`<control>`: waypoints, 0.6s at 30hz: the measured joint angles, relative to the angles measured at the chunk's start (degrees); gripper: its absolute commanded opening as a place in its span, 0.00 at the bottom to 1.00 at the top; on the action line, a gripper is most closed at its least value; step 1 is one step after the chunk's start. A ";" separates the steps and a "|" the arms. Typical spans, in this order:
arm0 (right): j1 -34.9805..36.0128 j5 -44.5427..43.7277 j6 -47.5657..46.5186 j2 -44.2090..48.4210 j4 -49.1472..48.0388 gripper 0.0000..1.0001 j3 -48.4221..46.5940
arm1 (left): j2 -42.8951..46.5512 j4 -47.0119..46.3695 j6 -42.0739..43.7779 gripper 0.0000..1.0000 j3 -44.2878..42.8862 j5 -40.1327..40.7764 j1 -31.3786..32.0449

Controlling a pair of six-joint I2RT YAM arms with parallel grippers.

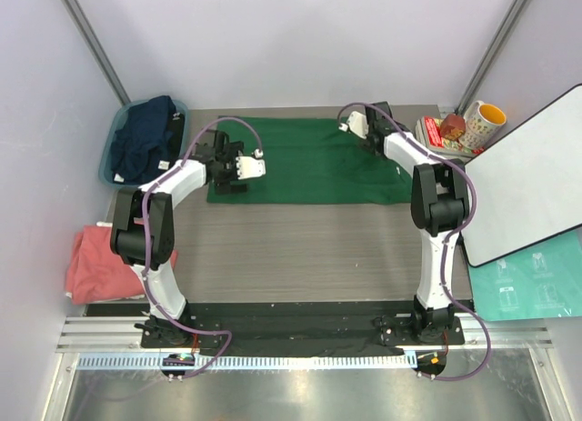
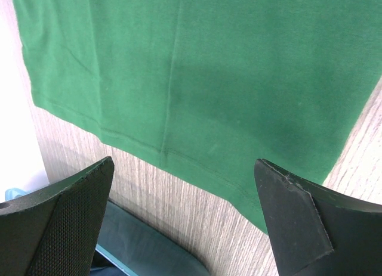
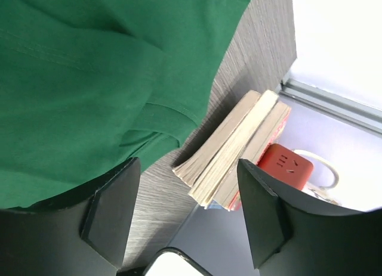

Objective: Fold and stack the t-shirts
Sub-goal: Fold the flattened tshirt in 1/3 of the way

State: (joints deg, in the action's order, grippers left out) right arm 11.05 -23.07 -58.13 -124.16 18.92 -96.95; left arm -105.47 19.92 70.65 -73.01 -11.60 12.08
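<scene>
Far across the table (image 1: 300, 248), the green t-shirt (image 1: 309, 162) lies flat for folding. My left gripper (image 2: 184, 168) and right gripper (image 3: 188, 164) flank it, jaws apart, empty.

Both arms reach out over the table, each pincer standing open.

The left arm bends at the elbow and swings inward. Its left gripper (image 1: 244, 169) points sideways toward the right gripper (image 1: 356, 123), jaws spread to their widest, black fingers (image 2: 71, 219) either side of the gap. The right arm stretches further ahead, its forearm angled inward. Its jaws are also parted, fingers (image 3: 113, 210) somewhat closer together.
</scene>
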 measured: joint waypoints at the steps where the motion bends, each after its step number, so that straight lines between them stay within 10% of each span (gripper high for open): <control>1: 0.04 0.55 0.48 0.00 0.59 0.70 -0.37 | 0.00 0.00 0.00 1.00 0.17 0.00 0.00; 10: 0.90 17.09 10.69 -3.30 14.53 0.40 -20.87 | 0.02 0.00 -0.11 1.00 1.16 -0.04 0.00; 18: 5.31 27.76 16.72 -10.29 22.23 0.33 -27.45 | 1.01 -0.02 -0.13 1.00 1.62 -0.02 0.00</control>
State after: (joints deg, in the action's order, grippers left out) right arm 16.36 4.69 -41.41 -134.45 41.15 -124.40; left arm -104.47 19.90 70.52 -71.40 -11.62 12.08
